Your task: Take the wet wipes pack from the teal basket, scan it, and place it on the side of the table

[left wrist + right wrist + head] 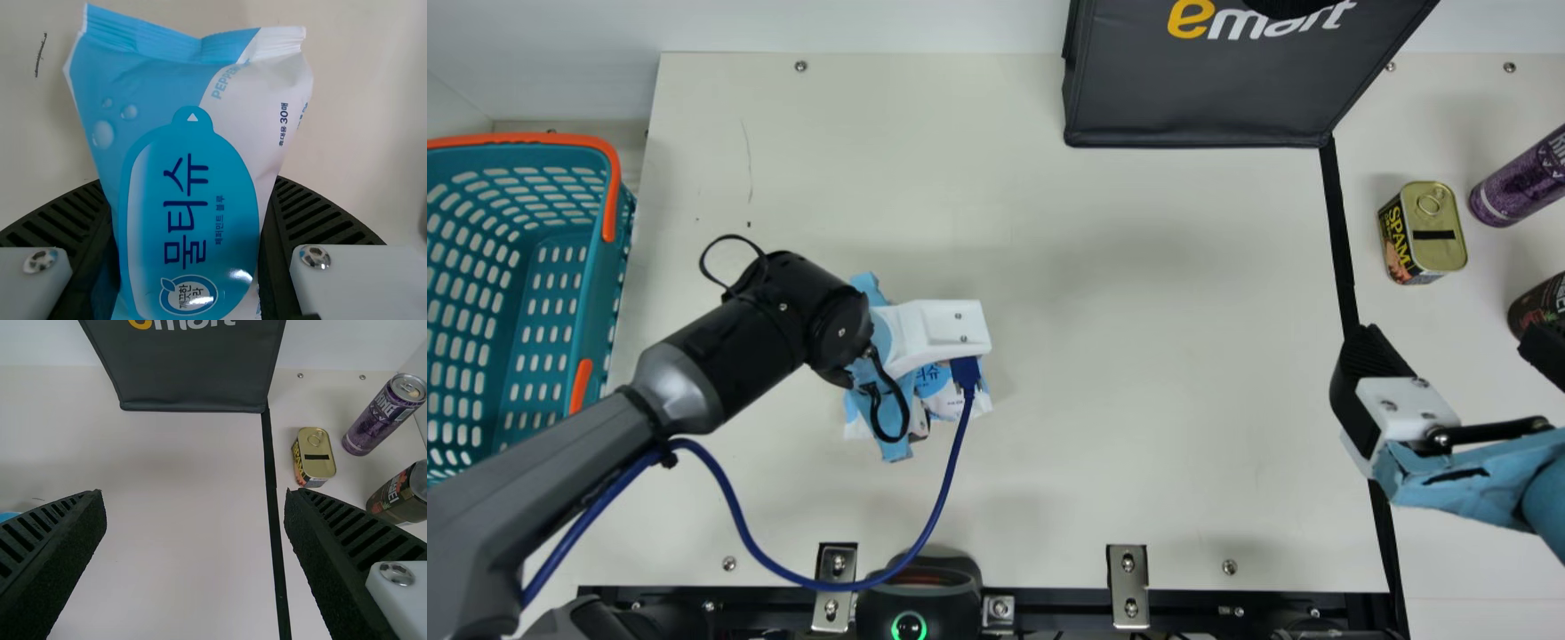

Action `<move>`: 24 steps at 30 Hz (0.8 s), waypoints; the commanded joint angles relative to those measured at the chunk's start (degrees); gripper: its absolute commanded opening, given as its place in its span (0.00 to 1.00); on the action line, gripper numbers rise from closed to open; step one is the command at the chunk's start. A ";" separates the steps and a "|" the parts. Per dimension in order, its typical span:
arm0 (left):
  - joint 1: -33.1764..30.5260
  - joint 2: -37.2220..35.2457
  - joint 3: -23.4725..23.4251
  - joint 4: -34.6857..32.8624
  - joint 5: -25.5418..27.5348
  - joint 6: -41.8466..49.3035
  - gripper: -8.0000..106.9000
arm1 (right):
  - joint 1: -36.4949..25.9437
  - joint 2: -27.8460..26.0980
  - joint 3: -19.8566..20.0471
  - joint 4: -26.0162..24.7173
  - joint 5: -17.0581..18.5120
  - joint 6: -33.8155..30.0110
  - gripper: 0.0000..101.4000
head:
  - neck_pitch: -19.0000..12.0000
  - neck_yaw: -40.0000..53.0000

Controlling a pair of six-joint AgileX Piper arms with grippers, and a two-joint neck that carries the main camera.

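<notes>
Shades from sky blue to white across the wet wipes pack — dotted with pale bubbles, lettered in navy. Shows teal with rows of slots on the basket, orange on its handle. Runs cream over the surface, black along the strip, dark grey on the bag — then gold on the tin, purple on the tall can.

Blue-and-white wet wipes pack with crimped end and deeper-blue oval flap, printed face up, clasped between the left gripper's fingers, over cream table, slotted teal basket with orange handles upright, well apart to the pincer's left.
</notes>
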 commanded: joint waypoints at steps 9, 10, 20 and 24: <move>-1.38 -0.05 -1.21 4.12 2.91 1.19 0.00 | 0.00 0.00 0.00 0.00 0.00 0.00 0.94 | -1.66 0.00; -1.46 -0.08 -1.28 4.39 3.16 1.32 0.00 | 0.00 0.00 0.00 0.00 0.00 0.00 0.94 | -1.66 0.00; -2.14 -0.53 -1.48 6.00 4.85 2.35 0.00 | 0.00 0.00 0.00 0.00 0.00 0.00 0.94 | -1.66 0.00; -2.28 -0.56 -1.69 6.39 4.62 1.78 0.00 | 0.00 0.00 0.00 0.00 0.00 0.00 0.94 | -1.66 0.00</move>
